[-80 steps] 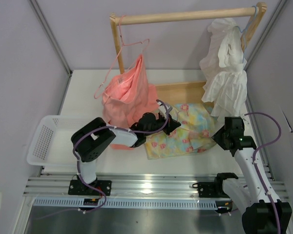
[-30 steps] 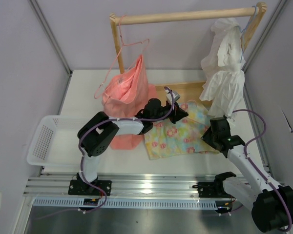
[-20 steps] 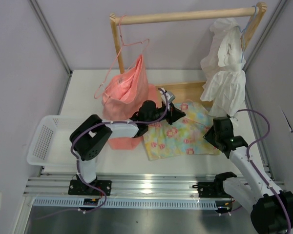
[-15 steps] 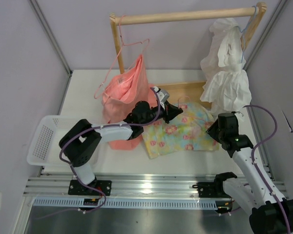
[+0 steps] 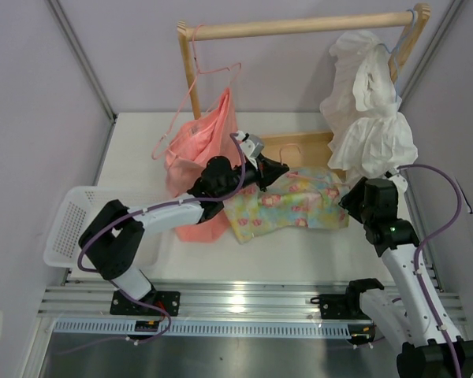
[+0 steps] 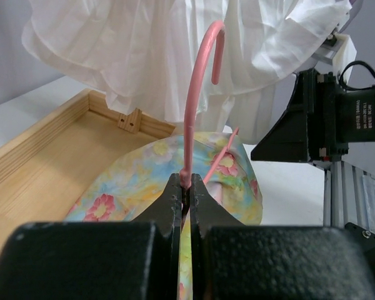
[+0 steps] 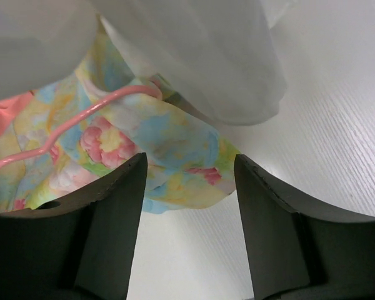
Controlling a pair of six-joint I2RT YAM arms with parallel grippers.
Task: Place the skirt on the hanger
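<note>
The pastel floral skirt (image 5: 292, 206) hangs bunched above the table, draped over the thin pale-pink hanger (image 6: 199, 94). The hanger's long hook rises straight up in the left wrist view. My left gripper (image 6: 186, 180) is shut on the hanger's neck at the skirt's top edge (image 6: 131, 181). It reaches in from the left, next to the salmon garment. One hanger arm (image 7: 81, 122) pokes out over the cloth in the right wrist view. My right gripper (image 7: 190, 165) stands open just off the skirt's right corner (image 7: 169, 144), holding nothing, under the white garment.
A wooden rack (image 5: 299, 27) spans the back, with its wooden base frame (image 5: 299, 146) behind the skirt. A salmon garment (image 5: 209, 150) hangs on another pink hanger at the left. The white ruffled garment (image 5: 366, 102) hangs at the right, resting against my right arm. A white basket (image 5: 71, 228) sits at the left.
My left gripper has pulled the hanger up, drawing the skirt into a narrower bunch. My right gripper's jaws have widened and it has risen, nudging the white garment.
</note>
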